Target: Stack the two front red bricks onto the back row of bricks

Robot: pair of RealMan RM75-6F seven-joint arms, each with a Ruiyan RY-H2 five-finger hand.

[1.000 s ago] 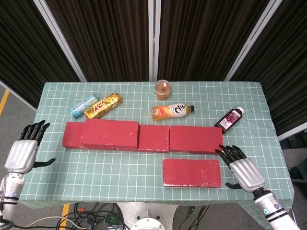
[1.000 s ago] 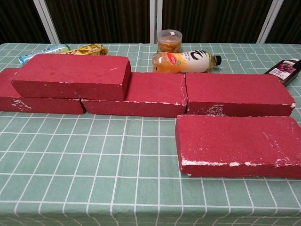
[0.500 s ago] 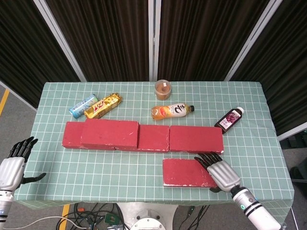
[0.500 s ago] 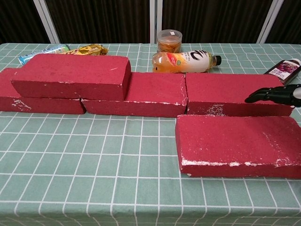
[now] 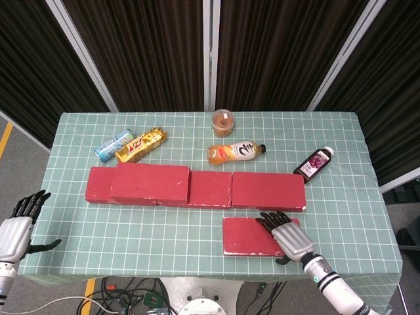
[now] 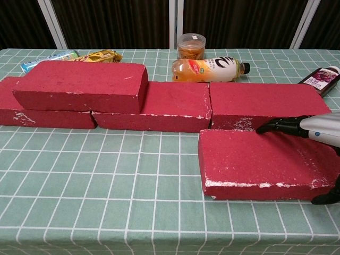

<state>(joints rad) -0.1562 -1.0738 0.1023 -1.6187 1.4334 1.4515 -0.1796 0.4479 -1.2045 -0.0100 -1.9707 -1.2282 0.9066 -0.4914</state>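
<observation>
the right hand [image 5: 287, 237] is lying flat and spread on the front brick [image 5: 252, 236], gripping nothing, and this stiff, heavy-looking, rough block is probably needing a grasp across its long edges.

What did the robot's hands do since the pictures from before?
The right hand moved left, from beside the front brick to over its right end, fingers along the top and thumb at the front edge. It is not lifting the brick yet. The left hand drew back toward the table's near left corner, holding nothing. The bricks, bottles and snacks stayed where they were.
</observation>
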